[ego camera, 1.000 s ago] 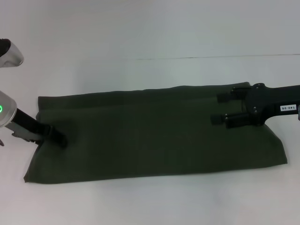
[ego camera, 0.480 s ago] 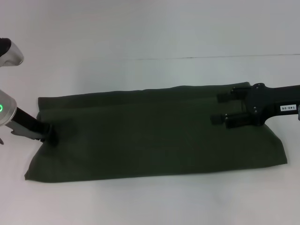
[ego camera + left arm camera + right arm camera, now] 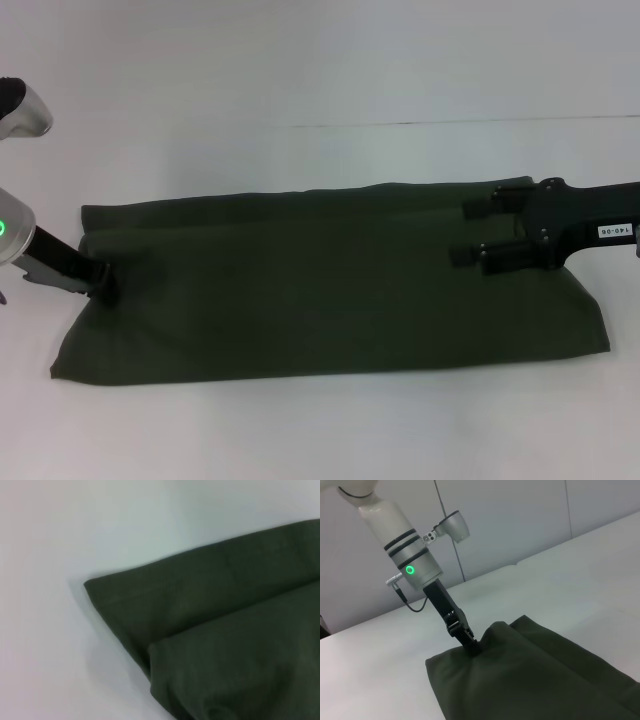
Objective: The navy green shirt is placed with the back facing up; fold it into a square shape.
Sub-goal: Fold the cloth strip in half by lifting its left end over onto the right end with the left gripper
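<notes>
Left gripper has slid outward, jaws pinching navy green shirt; right gripper spread.

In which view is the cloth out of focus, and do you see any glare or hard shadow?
Left wrist view: the navy green shirt looks soft, its weave blurred. Head view: even light, no glare, only faint shadow along the shirt's near edge. Right wrist view: the left gripper is sharp.

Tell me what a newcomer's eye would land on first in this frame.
The navy green shirt dominates: a long dark band, already folded lengthwise, lying across the white table. The left gripper digs into the cloth at the shirt's left end, while the right gripper sits over the right end with its fingers spread apart.
</notes>
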